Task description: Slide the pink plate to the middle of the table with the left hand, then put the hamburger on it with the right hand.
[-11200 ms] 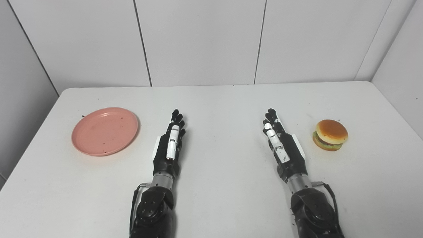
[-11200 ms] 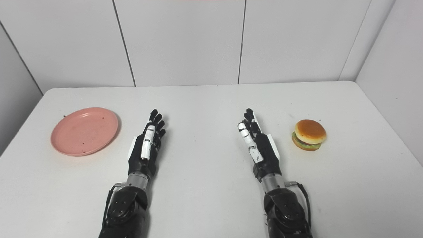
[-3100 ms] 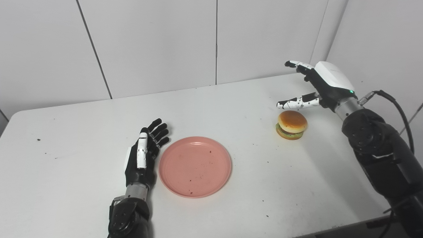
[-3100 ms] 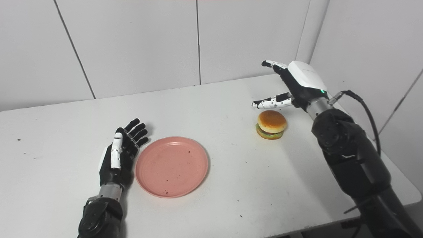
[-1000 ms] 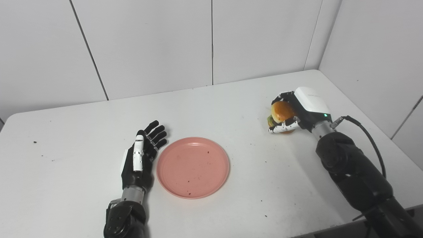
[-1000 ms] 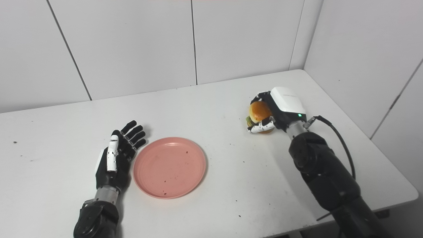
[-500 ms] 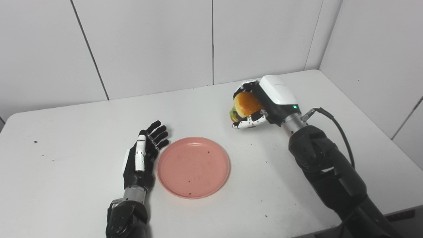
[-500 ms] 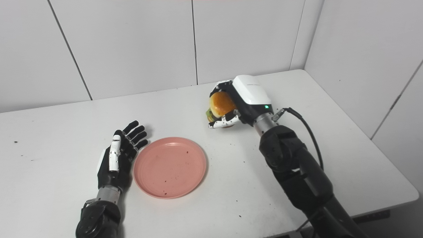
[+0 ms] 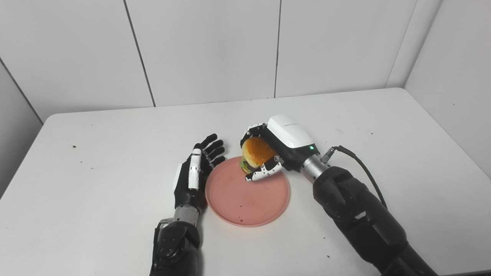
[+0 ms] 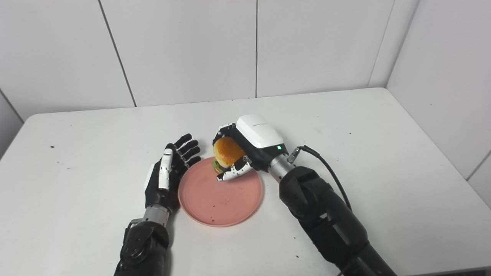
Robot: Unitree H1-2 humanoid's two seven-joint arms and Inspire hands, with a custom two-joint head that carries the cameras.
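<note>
Hamburger (image 9: pixel 256 152) grasped in right hand (image 9: pixel 282 147) over pink plate (image 9: pixel 247 193); left hand (image 9: pixel 193 174) released, beside plate.

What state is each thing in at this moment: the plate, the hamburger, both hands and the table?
Plate: flat on the table, near the middle, nothing resting on it yet.
Hamburger: tilted in the right hand's grip, over the plate's far edge.
Right hand: shut on the hamburger.
Left hand: open, lying beside the plate's left rim.
Table: white, scattered with dark crumbs.
</note>
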